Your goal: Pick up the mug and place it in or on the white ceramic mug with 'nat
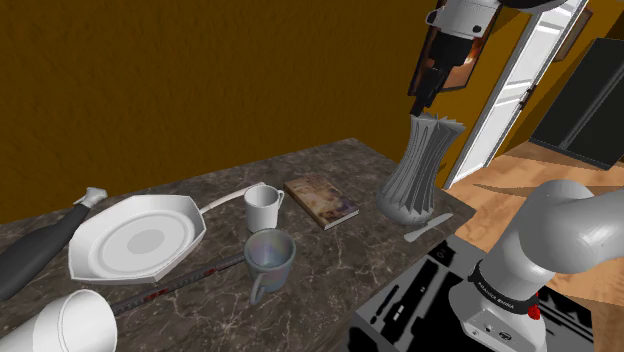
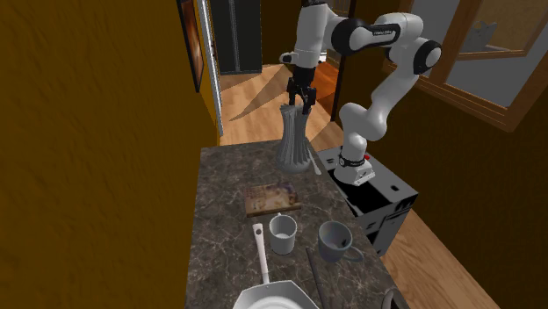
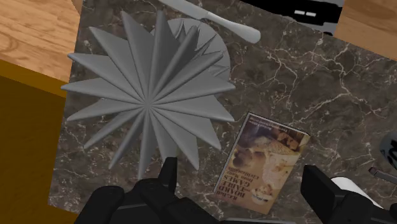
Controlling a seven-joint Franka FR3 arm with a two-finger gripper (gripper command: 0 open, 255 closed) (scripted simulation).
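gripper wide open, empty, above the ribbed vase; white mug half hidden behind its finger

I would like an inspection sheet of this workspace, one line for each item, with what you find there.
Surface: dark marble countertop, dry.
Job's things: grey mug and white mug, both upright, close together but apart, neither held.
Clutter: pleated grey vase, book, knife, white plate, dark bottle.
Claw: claw open, above the vase, holding nothing, far from both mugs.
Cables: nothing seen.
Surroundings: ochre wall, white door frame, wooden floor.
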